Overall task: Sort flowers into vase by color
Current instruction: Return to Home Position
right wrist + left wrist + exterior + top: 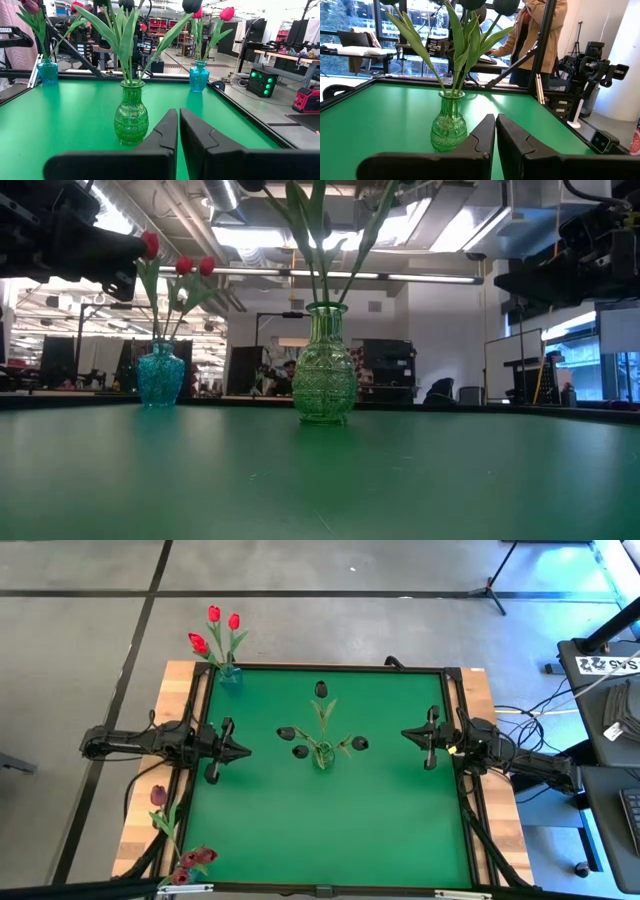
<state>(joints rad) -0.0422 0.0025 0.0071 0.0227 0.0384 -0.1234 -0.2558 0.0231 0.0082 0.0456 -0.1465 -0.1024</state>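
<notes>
At the centre of the high view stands the green vase (322, 755) with four near-black tulips (321, 689), separated by colour as the sorting asks. The blue vase (229, 673) at upper left holds three red tulips (213, 613). At lower left, dark red tulips (158, 795), at least three, lean from a second blue vase (47, 71). The left gripper (244, 750) at mid-left and the right gripper (405, 733) at mid-right are closed and empty, probably because no flower lies loose.
</notes>
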